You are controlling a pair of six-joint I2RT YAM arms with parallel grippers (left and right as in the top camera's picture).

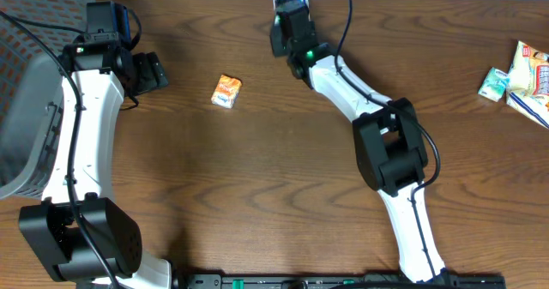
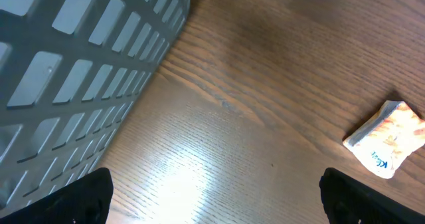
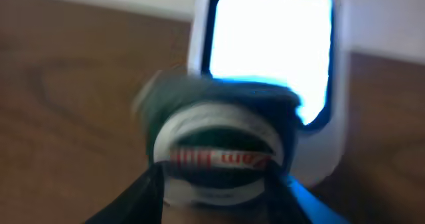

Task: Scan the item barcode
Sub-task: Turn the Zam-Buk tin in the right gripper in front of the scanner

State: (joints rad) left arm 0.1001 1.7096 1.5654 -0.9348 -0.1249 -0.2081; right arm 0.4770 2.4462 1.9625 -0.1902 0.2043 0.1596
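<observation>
Right end effector [image 3: 222, 201] holding dark green round tub [image 3: 219, 151] at glowing white scanner [image 3: 269, 51], left end effector [image 2: 219, 204] spread wide

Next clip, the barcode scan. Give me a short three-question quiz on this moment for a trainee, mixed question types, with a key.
1. True or false: the left tool is open and empty.
2. The orange packet shows in the overhead view and in which other view?
3. What does the right tool hold in front of the lit scanner? A) a round item B) the orange packet C) nothing

Key: 1 true; 2 left wrist; 3 A.
</observation>
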